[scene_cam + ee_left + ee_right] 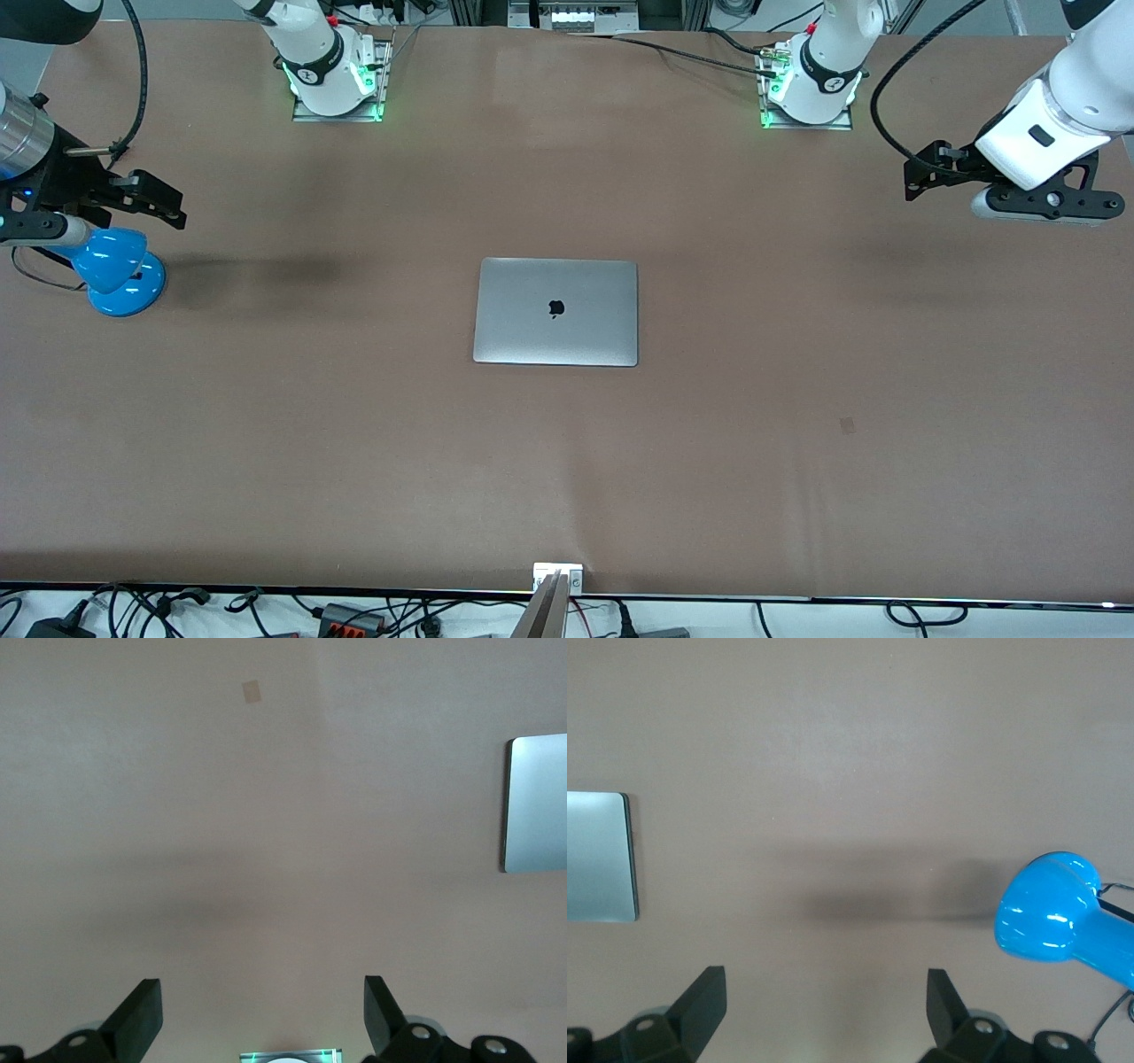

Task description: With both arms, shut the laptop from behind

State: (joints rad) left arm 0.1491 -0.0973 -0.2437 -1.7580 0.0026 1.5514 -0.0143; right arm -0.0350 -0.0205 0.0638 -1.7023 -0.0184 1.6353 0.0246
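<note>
Jaws on both grippers are spread wide with nothing between them, so neither arm is holding anything.

Front view: the laptop (555,312) lies flat in the middle of the frame on the brown table (797,461), lid down, apple logo facing up. Looks fully closed to me, so the main job seems done already. The left gripper (921,173) hangs at the upper right edge of the frame and the right gripper (168,202) at the upper left edge, just above a blue desk lamp (115,270). Both are well apart from the laptop; I'd say they're parked and waiting.

Left wrist view: black fingertips (142,1014) at the bottom, wide apart, bare table below, and a corner of the grey lid at the right edge.

Right wrist view: same deal, fingertips (704,997) wide, the lid at the left edge, the lamp at the lower right.

Nothing obvious left to do.
</note>
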